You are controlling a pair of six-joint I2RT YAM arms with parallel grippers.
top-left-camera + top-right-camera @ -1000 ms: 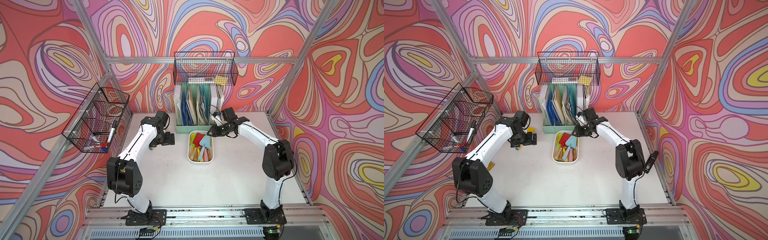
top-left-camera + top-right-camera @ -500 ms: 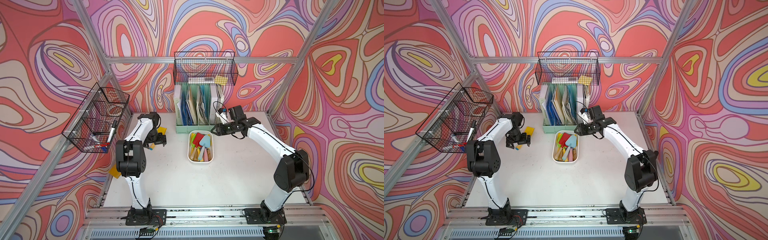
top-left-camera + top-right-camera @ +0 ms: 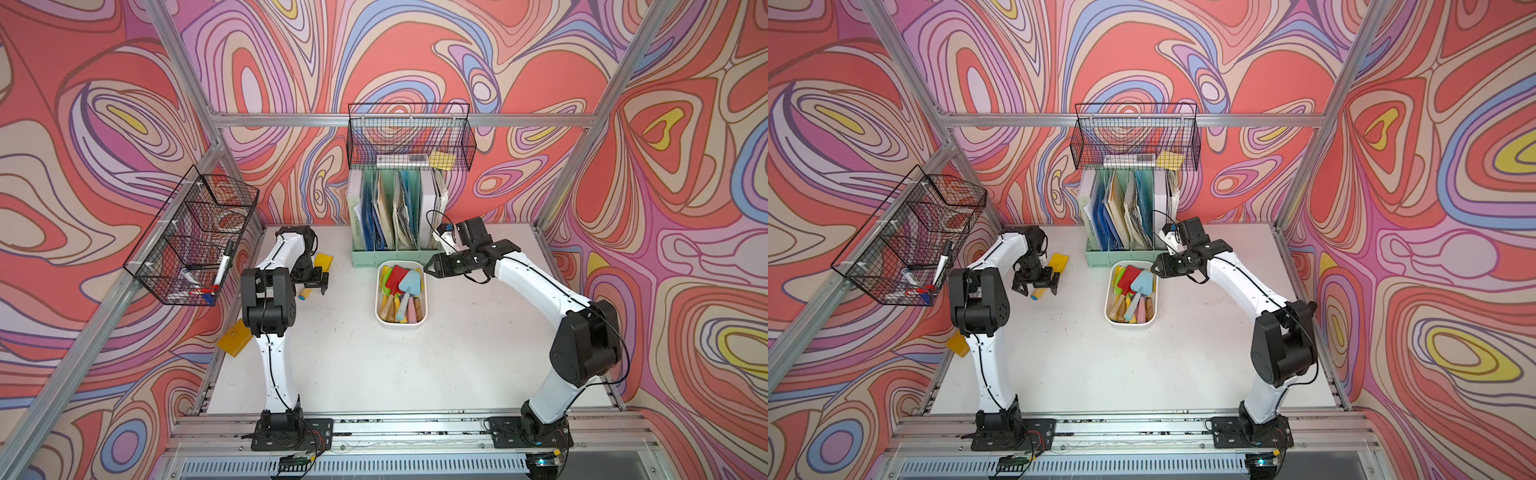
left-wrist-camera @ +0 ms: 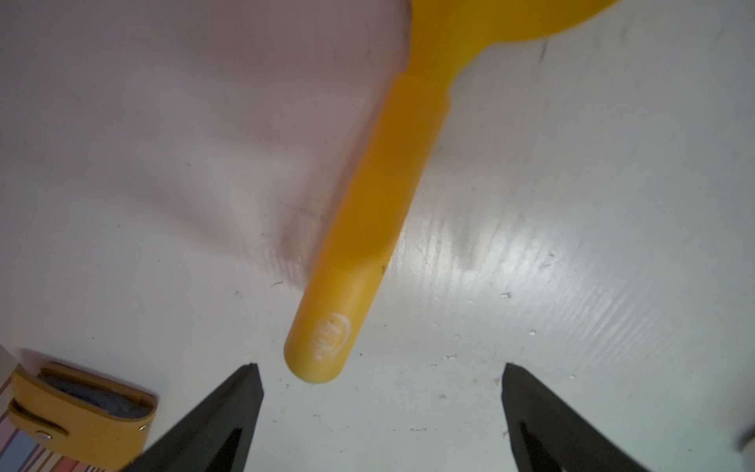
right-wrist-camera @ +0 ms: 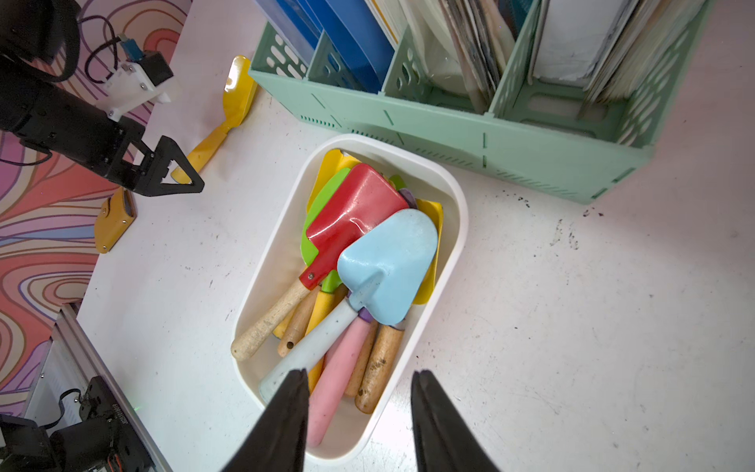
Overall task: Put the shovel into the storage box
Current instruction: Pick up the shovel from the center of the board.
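The left arm (image 3: 280,253) has swung to the yellow shovel (image 4: 367,229), jaws wide at its handle: pickup next. Right jaws hang half-open, empty.

You are looking into a robot lab test cell dressed as an office desk: aluminium profiles (image 3: 291,120) are framing swirl-printed backdrop walls (image 3: 83,124), two white robot arms (image 3: 274,365) are standing bolted to a slotted rail (image 3: 415,424) along the white tabletop (image 3: 374,365), while a mint-green file holder (image 3: 390,254) and black wire baskets (image 3: 409,141) are holding papers (image 3: 386,208) and markers (image 3: 224,266)
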